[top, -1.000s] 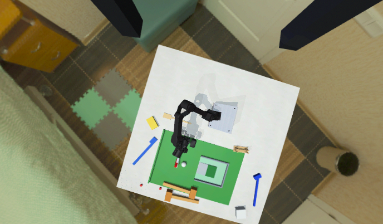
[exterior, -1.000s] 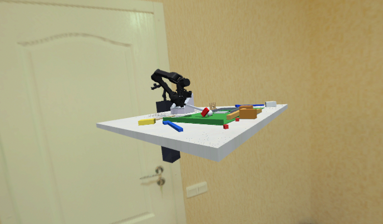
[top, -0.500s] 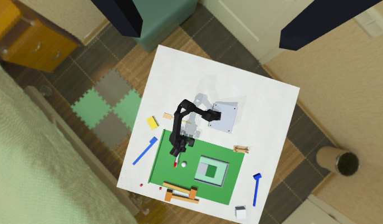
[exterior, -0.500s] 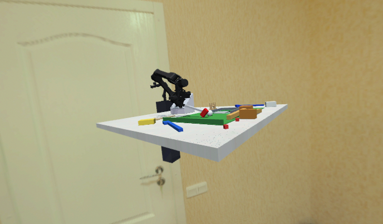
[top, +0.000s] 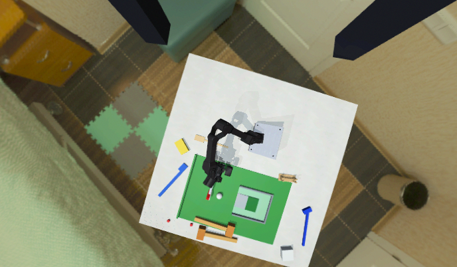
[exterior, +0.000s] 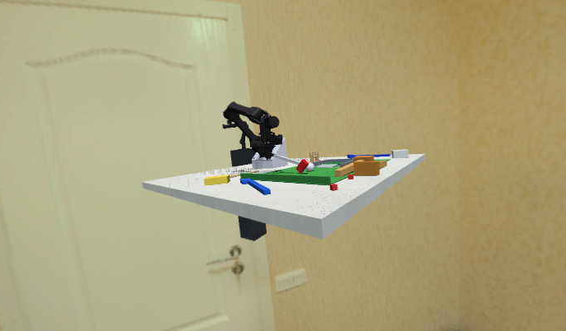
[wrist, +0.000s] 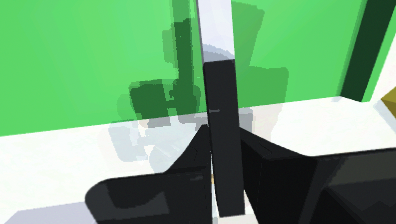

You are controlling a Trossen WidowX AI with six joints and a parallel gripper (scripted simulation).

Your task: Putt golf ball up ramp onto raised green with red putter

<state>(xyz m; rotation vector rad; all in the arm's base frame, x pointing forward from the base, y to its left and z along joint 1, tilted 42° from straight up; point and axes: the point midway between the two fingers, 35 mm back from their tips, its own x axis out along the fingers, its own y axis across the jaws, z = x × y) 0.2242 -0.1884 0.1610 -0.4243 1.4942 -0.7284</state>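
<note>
My claw [top: 212,180] clenched on red putter [top: 208,196] shaft. Head sat just beside golf ball [top: 219,196], mid-mat, nearer worktop's bed-side edge. Needed square, firm stroke toward raised green [top: 252,203].

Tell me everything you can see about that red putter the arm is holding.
The red putter is a slim stick with a dark grip, a pale grey shaft and a small red block head. The gripper is shut on the dark grip, both fingers pressing its sides. The shaft slants down over the green mat, and the head sits low right beside the white golf ball, on the side away from the raised green. Whether head and ball touch is too fine to tell.
</note>
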